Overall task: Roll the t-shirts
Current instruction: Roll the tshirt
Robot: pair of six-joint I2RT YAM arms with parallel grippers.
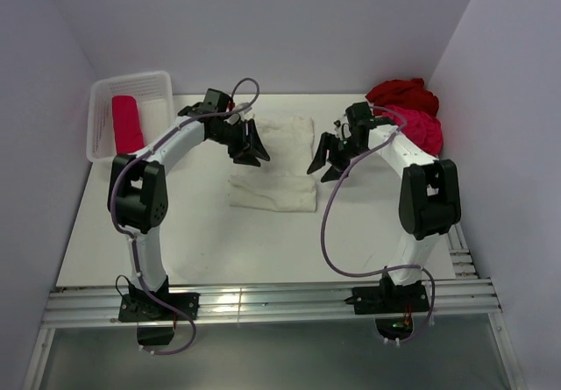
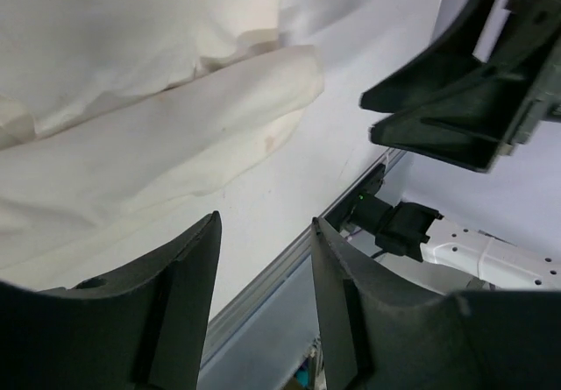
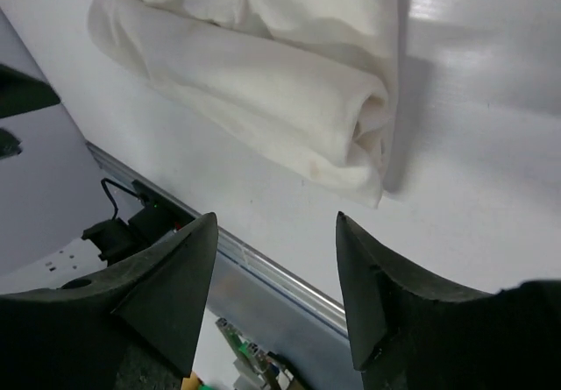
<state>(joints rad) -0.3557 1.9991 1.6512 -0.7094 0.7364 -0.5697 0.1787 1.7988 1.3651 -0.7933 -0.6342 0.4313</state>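
White counter [image 1: 202,232]; cream-white t-shirt [image 1: 273,171], near edge loosely rolled, lies between left hand [image 1: 255,152] and right hand [image 1: 323,167]; both hands spread, gripping nothing.

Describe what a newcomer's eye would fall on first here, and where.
A cream-white t-shirt lies mid-table, near edge rolled, between the open left claw and right claw. A pink-red roll sits in the white basket far left; a dark red t-shirt and hot pink t-shirt lie far right.

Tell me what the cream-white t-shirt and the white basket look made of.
Cream-white t-shirt: soft matte cloth, probably a cotton-like knit, judging by its limp folds and rolled edge. White mesh basket: probably rigid plastic, given its straight, evenly perforated walls.
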